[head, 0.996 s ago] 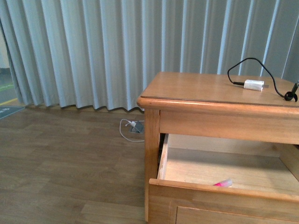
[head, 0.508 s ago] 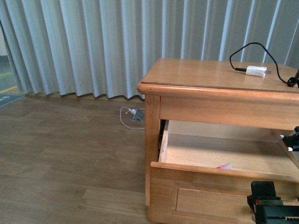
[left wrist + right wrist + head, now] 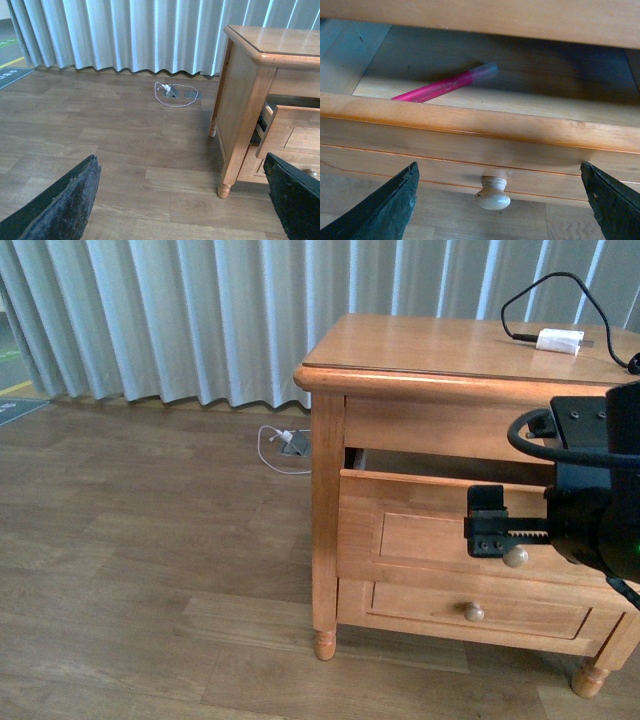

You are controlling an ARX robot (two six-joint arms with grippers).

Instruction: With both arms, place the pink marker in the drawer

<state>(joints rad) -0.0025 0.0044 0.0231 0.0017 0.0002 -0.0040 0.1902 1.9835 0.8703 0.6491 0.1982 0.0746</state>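
Note:
The pink marker (image 3: 445, 86) lies flat inside the upper drawer (image 3: 480, 125), seen over the drawer's front edge in the right wrist view. In the front view the marker is hidden and the drawer (image 3: 430, 530) stands out a little from the nightstand. My right gripper (image 3: 500, 535) is open just in front of the drawer's round knob (image 3: 515, 557), without touching it. In the right wrist view the knob (image 3: 492, 195) sits between the spread fingers (image 3: 385, 210). My left gripper (image 3: 180, 210) is open over the floor, left of the nightstand, and holds nothing.
A white charger block (image 3: 560, 340) with a black cable lies on the nightstand top (image 3: 420, 345). The lower drawer, with its small knob (image 3: 474, 612), is shut. A white cable (image 3: 280, 450) lies on the wood floor by the curtain (image 3: 200, 310). The nightstand leg (image 3: 225, 187) is well ahead of my left gripper.
The drawer has gone from wide open to only slightly out. My right arm has risen into view in front of the knob. The front view now looks lower down on the nightstand.

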